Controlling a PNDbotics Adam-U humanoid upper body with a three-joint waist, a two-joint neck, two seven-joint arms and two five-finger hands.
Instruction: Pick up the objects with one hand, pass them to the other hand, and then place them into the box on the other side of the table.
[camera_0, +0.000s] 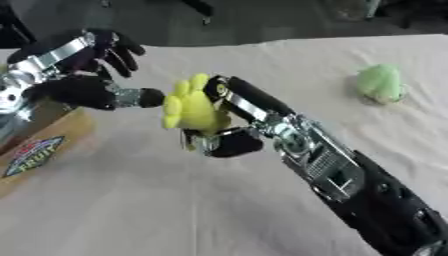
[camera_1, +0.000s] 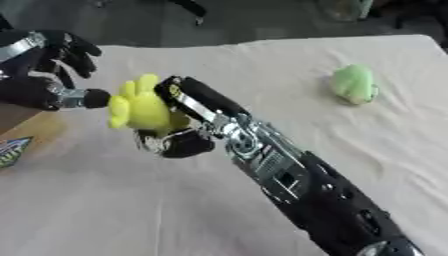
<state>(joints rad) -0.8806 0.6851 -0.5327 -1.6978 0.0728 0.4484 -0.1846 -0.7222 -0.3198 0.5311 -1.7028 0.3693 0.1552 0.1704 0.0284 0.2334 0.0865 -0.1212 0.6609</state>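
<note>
Two hands were seen over the cloth-covered bench (camera_0: 175, 210), and they were brought close together for a handover. Nearest the camera, the right arm was stretched in from the lower right corner toward the middle of the scene, so that its load could be carried across to the other side. At its end, the right hand (camera_0: 229, 120) was curled round a yellow toy (camera_0: 192, 107), a soft lumpy thing with finger-like lobes pointing up and to the left. The toy was held well clear of the bench, with its free side turned toward the left hand, presumably so that it could be taken there.

Just beyond and to the left, the left hand (camera_0: 92, 90) was held beside the toy, its thumb reaching out until it was almost touching the yellow lobes. Its fingers were spread and only slightly bent, with nothing between them; it was judged ready to receive, and the pass was not yet made.

Under the left arm, at the left edge, a cardboard box (camera_0: 48, 145) with a coloured label was stood on the bench, placed where the left hand could be lowered into it.

Farthest off, on the right, a pale green soft object (camera_0: 381, 82) was left lying on the cloth, well apart from both hands, probably awaiting a later turn.
</note>
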